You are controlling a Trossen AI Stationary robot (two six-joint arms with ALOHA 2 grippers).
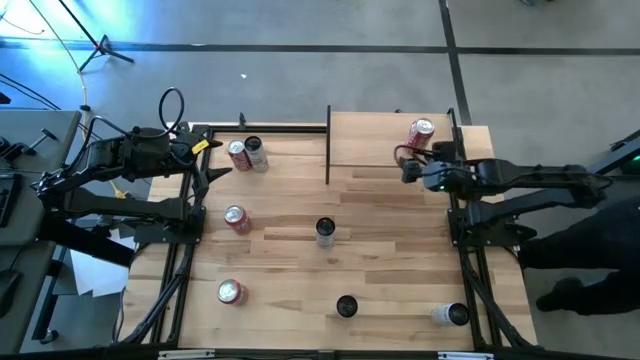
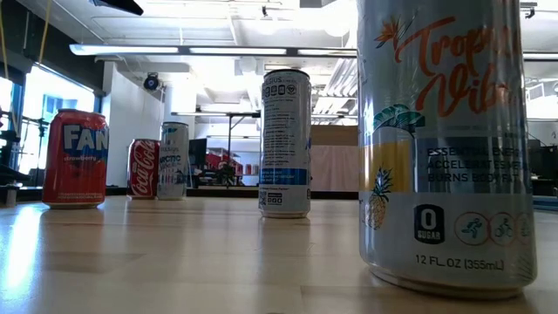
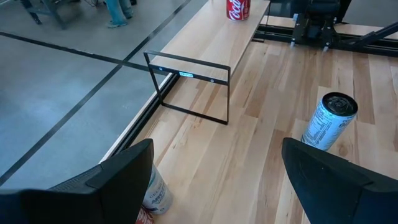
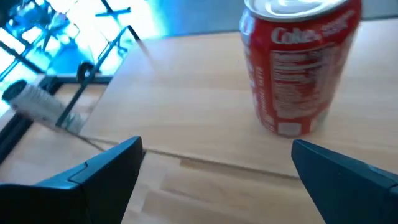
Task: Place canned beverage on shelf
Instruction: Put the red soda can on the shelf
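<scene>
Standing on shelf [image 1: 385, 140], red cola can [image 4: 300, 65], label legible only wrist-side, right claw [image 4: 214, 171] wide, empty

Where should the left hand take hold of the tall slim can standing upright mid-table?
Grip the tall slim can around its cylindrical side wall, about mid-height, fingers on opposite sides. It stands upright and apart from other cans, so a level approach from the left hand's side looks clear. That hand is open.

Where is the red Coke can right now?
In the high view the red Coke can stands upright on the shelf at the table's far right, just beyond the open right claw, apart from it.
</scene>
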